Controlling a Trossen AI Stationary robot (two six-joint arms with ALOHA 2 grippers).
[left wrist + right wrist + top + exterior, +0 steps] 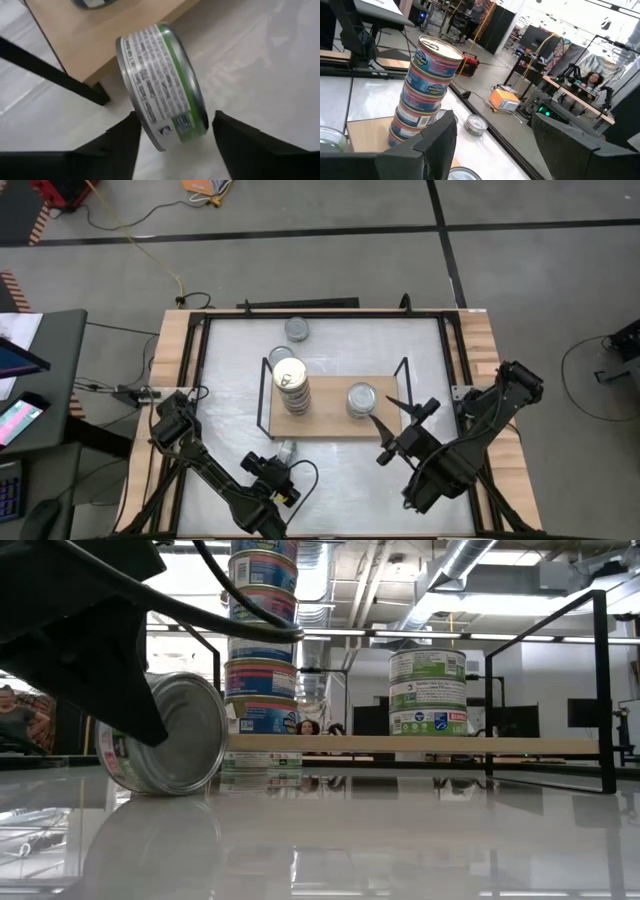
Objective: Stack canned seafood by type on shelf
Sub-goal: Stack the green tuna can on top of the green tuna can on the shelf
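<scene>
While the shelf (335,423) already carries 2 sorted stacks, the job isn't finished yet.

Nearest me, the left gripper (172,132) has its fingers spread on either side of a green-label tin (162,85) tipped on its edge on the white tabletop (340,480), just in front of the shelf; can't tell if it's actually squeezing yet. On the board there's a tall pink-and-blue stack (292,385) and a shorter green stack (361,399), so I'd guess this tin joins the green pile. The right gripper (397,427) hovers over the shelf's right end, jaws apart, holding nothing. At least 2 loose tins (296,330) sit farther back. Beyond that: grey floor, cables, monitors, a person at a desk.
</scene>
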